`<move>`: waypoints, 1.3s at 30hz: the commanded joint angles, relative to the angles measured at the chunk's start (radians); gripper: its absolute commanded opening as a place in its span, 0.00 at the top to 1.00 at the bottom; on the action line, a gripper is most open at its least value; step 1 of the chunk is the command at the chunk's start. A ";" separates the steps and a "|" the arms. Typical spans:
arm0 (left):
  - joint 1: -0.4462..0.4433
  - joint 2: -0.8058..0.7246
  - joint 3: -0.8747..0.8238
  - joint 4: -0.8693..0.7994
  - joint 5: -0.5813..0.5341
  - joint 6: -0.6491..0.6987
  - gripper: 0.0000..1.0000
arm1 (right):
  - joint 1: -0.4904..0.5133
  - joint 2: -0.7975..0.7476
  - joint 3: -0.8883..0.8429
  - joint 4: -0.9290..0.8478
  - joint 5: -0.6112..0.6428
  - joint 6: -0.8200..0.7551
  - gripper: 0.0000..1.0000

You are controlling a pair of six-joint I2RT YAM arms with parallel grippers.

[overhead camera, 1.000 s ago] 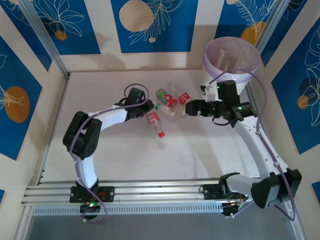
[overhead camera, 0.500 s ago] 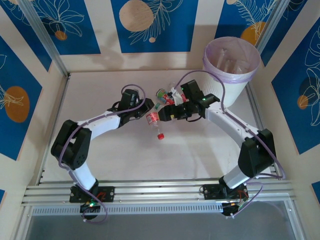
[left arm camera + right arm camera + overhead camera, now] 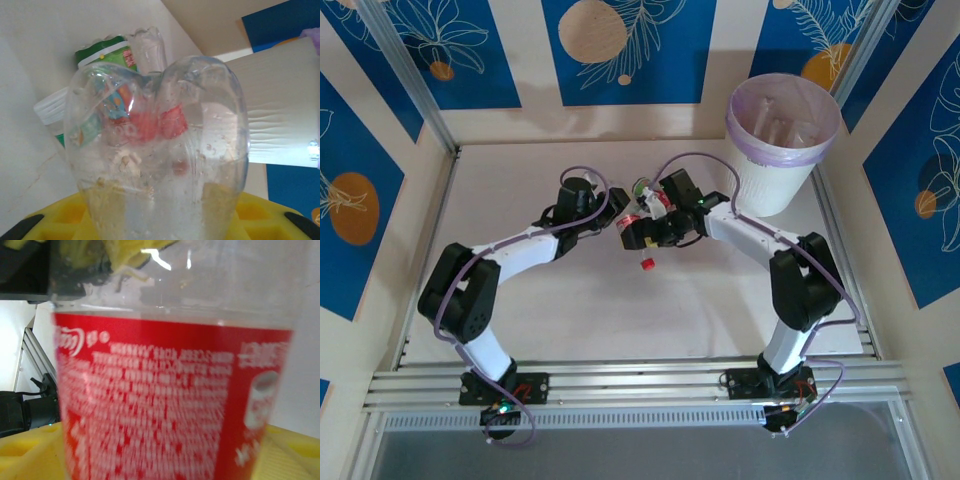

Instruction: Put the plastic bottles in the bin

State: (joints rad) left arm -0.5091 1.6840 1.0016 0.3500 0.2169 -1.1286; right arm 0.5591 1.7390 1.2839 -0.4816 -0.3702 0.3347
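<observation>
Left wrist | left tool [image 3: 616,212] clamps clear lobed bottle [image 3: 160,150] | right tool [image 3: 633,233] at red label [image 3: 150,405], grip unclear

The white bench [image 3: 570,310] carries the bin [image 3: 782,170]. Left of the bin lie plastic bottles [image 3: 643,188], with a red cap [image 3: 646,264] farther forward.

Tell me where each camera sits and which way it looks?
Top: fixed above and behind, looking down at the table; left arm and right arm, bases nearest.
Left wrist: looks along its yellow fingers at the base of a clear bottle, bin behind.
Right wrist: looks past yellow fingers at a red-labelled bottle, very close.
Shared: top and left wrist both catch the bin.
</observation>
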 commanded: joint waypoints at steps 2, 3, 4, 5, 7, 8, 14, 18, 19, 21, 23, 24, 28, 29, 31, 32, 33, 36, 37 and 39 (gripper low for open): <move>-0.010 -0.009 0.000 0.058 0.022 -0.010 1.00 | 0.000 0.004 0.024 0.035 -0.028 0.031 0.23; -0.009 -0.012 -0.001 0.045 0.017 -0.004 1.00 | -0.004 0.003 0.025 0.038 -0.023 0.032 0.24; -0.008 -0.016 -0.001 0.037 0.013 0.001 1.00 | -0.005 0.002 0.025 0.037 -0.017 0.032 0.27; -0.009 -0.019 -0.001 0.032 0.012 0.003 1.00 | -0.006 0.002 0.027 0.036 -0.008 0.031 0.29; -0.009 -0.022 -0.003 0.022 0.012 0.009 1.00 | -0.012 0.003 0.028 0.032 -0.001 0.028 0.34; -0.009 -0.024 -0.003 0.011 0.009 0.011 1.00 | -0.014 0.003 0.028 0.032 0.001 0.028 0.36; -0.010 -0.042 -0.015 -0.014 -0.005 0.025 0.81 | -0.022 -0.003 0.028 0.028 0.016 0.026 0.45; -0.008 -0.062 -0.028 -0.031 -0.017 0.033 0.26 | -0.024 -0.001 0.037 0.021 0.025 0.021 0.46; -0.007 -0.068 -0.030 -0.037 -0.020 0.035 0.14 | -0.025 0.000 0.041 0.016 0.028 0.018 0.46; -0.001 -0.080 -0.043 -0.042 -0.021 0.037 0.00 | -0.028 0.002 0.048 0.009 0.033 0.014 0.46; 0.013 -0.090 -0.073 -0.012 -0.004 0.021 0.00 | -0.030 0.004 0.056 -0.002 0.041 0.005 0.47; 0.021 -0.095 -0.091 0.005 0.004 0.010 0.00 | -0.032 0.003 0.063 -0.011 0.047 0.000 0.47; 0.044 -0.137 -0.152 -0.009 -0.026 -0.002 0.00 | -0.039 0.005 0.097 -0.051 0.076 -0.027 0.49; 0.046 -0.148 -0.158 -0.028 -0.040 0.006 0.00 | -0.041 0.005 0.112 -0.066 0.088 -0.039 0.49; 0.045 -0.163 -0.165 -0.058 -0.050 0.022 0.00 | -0.045 0.008 0.154 -0.105 0.118 -0.064 0.50; 0.046 -0.168 -0.168 -0.068 -0.048 0.028 0.00 | -0.047 0.006 0.179 -0.128 0.136 -0.080 0.51; 0.044 -0.171 -0.171 -0.076 -0.048 0.032 0.00 | -0.048 0.004 0.206 -0.149 0.157 -0.097 0.51; 0.044 -0.183 -0.182 -0.120 -0.058 0.045 0.01 | -0.058 -0.001 0.294 -0.220 0.227 -0.152 0.52; 0.045 -0.186 -0.184 -0.140 -0.063 0.047 0.02 | -0.063 -0.004 0.320 -0.238 0.249 -0.168 0.52; 0.041 -0.192 -0.193 -0.167 -0.075 0.056 0.04 | -0.081 -0.009 0.383 -0.269 0.296 -0.206 0.52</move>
State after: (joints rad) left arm -0.4686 1.5230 0.8291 0.2481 0.1722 -1.1069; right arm 0.5018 1.7451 1.5875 -0.6609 -0.1604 0.2134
